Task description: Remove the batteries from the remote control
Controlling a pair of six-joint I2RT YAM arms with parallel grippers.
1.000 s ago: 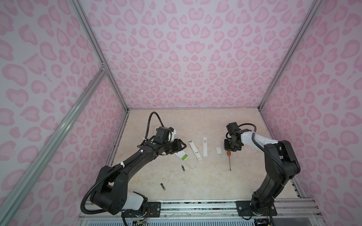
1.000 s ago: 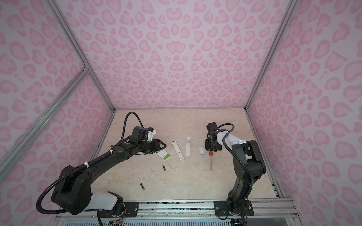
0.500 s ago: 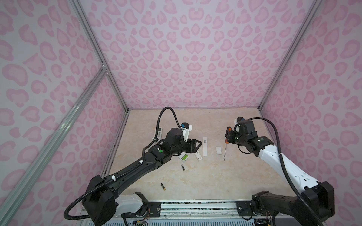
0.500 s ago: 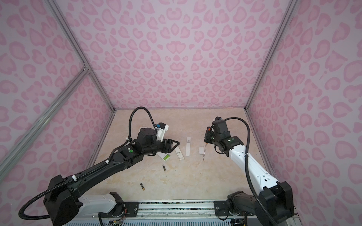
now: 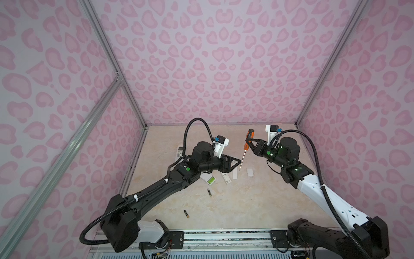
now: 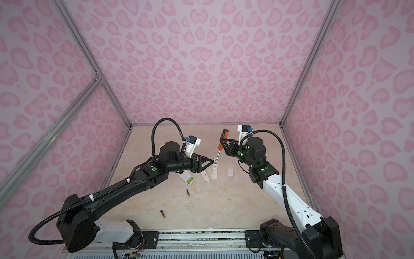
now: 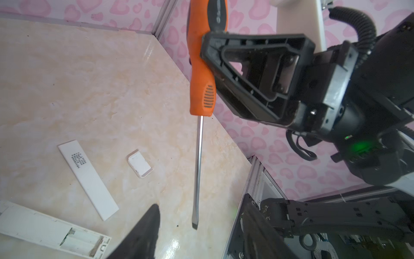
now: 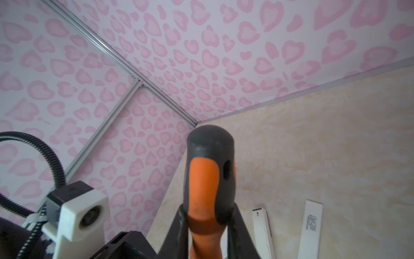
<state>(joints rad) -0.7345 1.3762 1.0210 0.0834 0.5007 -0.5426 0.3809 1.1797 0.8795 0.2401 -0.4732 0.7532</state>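
Now screwdriver (image 7: pixel 200 74) lifted higher in right fingers (image 7: pixel 246 41); left fingers (image 7: pixel 145 235) raised, apart.

Pink leopard-spot booth lol
Spotty pink walls (image 5: pixel 212 56) from 9 round to 3 o'clock; silver aluminium struts (image 5: pixel 60 162) in the corners; pale marbled beige floor (image 5: pixel 246 201) at 6; soft even light

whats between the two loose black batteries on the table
Nothing: the table is bare between the near battery and the far battery, as both top views show.
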